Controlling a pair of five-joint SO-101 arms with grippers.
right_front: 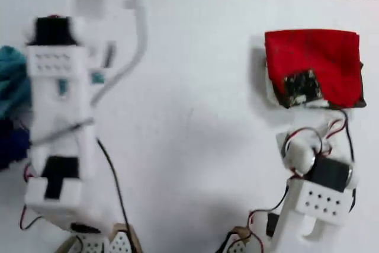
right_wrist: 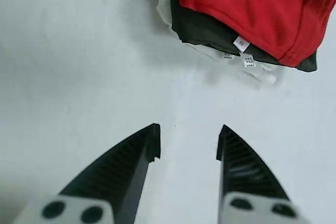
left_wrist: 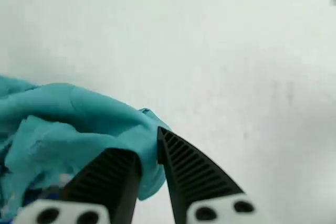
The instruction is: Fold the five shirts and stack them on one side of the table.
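High view. Counter [right_front: 195, 134] with two arms at the near edge. Red shirt [right_front: 314, 57] lies folded at the far right, the top of a stack. Keeping the finished pieces on that side leaves the middle free for folding. At the left edge a teal shirt [right_front: 12, 81] sits crumpled, touching a dark blue shirt [right_front: 10, 140] just nearer the arm bases. Both are unfolded. Left arm [right_front: 56, 117] stretches up beside that heap. Right arm [right_front: 320, 188] is tucked near its base, below the stack and apart from it.

Left wrist view. Left end effector [left_wrist: 143, 142] is narrow, with a fold of the teal cloth showing in the slim gap. This reads as a pinch on the shirt's edge, though the contact itself is partly hidden. Bare counter beyond. Judgement: a grip at an edge suits dragging the shirt out to the middle for spreading.

Right wrist view. Right end effector [right_wrist: 186, 135] is wide and holds nothing, hanging over bare counter near the stack. Under the red shirt lies a black shirt [right_wrist: 205, 27], with a white shirt [right_wrist: 262, 74] at the bottom. Small labels show at the edges. Judgement: three shirts done, two to go.
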